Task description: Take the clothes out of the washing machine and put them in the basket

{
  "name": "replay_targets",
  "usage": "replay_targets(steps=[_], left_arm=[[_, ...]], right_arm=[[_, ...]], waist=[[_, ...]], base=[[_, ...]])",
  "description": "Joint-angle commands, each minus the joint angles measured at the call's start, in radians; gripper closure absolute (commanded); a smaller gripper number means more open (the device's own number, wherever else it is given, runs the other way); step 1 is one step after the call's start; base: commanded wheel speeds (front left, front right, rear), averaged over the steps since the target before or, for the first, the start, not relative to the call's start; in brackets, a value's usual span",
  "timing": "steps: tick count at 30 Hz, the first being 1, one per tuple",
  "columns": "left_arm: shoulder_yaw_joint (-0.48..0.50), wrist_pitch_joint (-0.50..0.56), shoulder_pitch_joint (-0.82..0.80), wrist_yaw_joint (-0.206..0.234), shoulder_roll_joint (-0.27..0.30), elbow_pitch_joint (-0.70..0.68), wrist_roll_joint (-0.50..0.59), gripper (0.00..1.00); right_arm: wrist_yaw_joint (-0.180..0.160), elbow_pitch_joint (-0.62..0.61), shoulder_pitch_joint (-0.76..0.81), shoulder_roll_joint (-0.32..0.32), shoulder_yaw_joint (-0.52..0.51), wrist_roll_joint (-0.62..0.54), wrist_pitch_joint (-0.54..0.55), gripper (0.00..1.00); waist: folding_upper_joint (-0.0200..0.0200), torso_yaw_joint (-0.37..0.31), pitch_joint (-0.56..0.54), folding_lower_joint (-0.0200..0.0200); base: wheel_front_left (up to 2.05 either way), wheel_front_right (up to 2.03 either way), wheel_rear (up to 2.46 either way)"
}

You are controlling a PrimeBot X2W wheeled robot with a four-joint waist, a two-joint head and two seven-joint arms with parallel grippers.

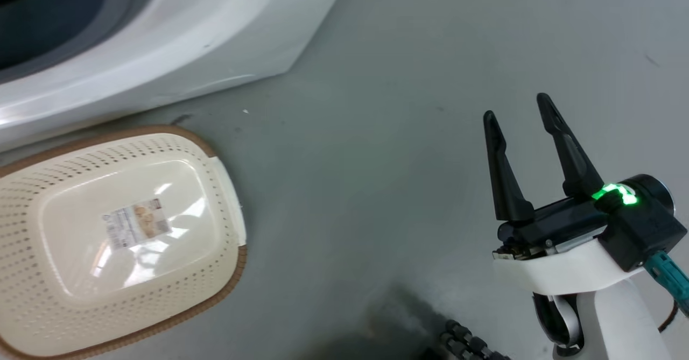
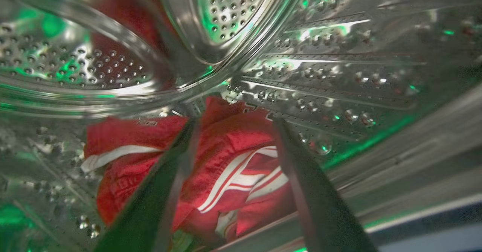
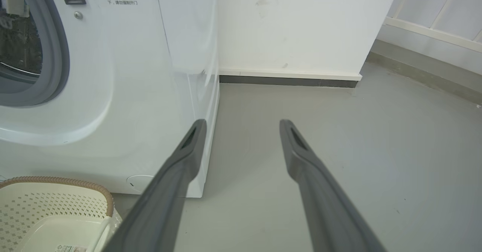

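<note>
The left gripper (image 2: 236, 122) is reaching inside the drum (image 2: 339, 75), jaws wide astride the red clothes (image 2: 229, 158) — seemingly not yet pinching. Closing and lifting toward the basket (image 1: 32, 241) is coming next; the right gripper (image 1: 517, 107) is idling, spread.

The left gripper (image 2: 235, 122) was deep inside the washing machine (image 3: 131, 93), its two dark fingers spread apart. The right gripper (image 1: 517, 107) hung outside the machine, off its front corner, fingers parted and empty.

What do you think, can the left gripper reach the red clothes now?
Probably yes: the left gripper is open inside the drum, and the clothes lie right ahead of it, with nothing between.
</note>
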Motion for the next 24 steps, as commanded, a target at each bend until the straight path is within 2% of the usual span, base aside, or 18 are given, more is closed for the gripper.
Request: replay_targets(steps=[1,5,12,24], left_arm=[[-0.014,0.058,-0.060,0.002,0.024,0.022,-0.034,0.00],[-0.082,0.217,-0.187,0.001,0.062,0.054,-0.075,0.00],[-0.162,0.364,-0.337,0.001,0.114,0.125,-0.042,0.00],[-0.225,0.391,-0.383,0.004,0.108,0.256,-0.008,0.00]], right_arm=[[-0.001,-0.013,-0.022,0.003,0.013,0.010,-0.002,0.00],[-0.001,-0.029,-0.021,0.003,0.038,0.029,-0.002,0.00],[-0.001,-0.041,-0.017,0.003,0.083,0.061,-0.002,0.00],[-0.001,-0.062,0.001,0.003,0.071,0.068,-0.002,0.00]], waist=[[0.0000,-0.064,0.064,-0.0003],[0.0000,-0.097,0.096,-0.0003],[0.0000,-0.145,0.141,-0.0003],[0.0000,-0.145,0.174,-0.0003]], base=[[0.00,0.00,0.00],[0.00,0.00,0.00],[0.00,0.00,0.00],[0.00,0.00,0.00]])
